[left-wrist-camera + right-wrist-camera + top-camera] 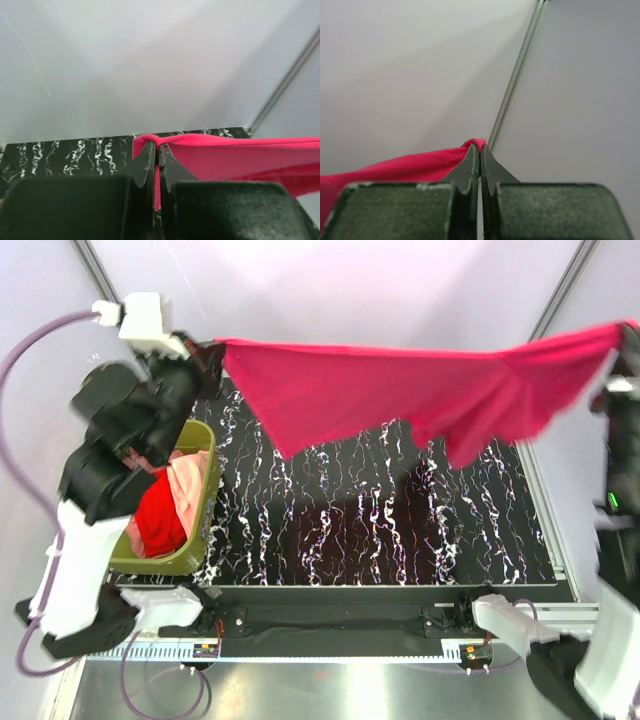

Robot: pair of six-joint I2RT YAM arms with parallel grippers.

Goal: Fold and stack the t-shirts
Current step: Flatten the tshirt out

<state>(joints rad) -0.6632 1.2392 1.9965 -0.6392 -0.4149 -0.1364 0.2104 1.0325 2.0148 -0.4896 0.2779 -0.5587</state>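
Left end effector (159, 146) and right end effector (480, 148) each pinch a thin edge of the magenta t-shirt (380, 390) above the counter (400, 530); overstretching could pull one free.

Magenta t-shirt (400, 390), black white-veined table (380, 530)

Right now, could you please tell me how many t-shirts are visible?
3: magenta shirt stretched between left gripper and right gripper; red shirt and pale salmon shirt in the green tub, maybe hiding more.
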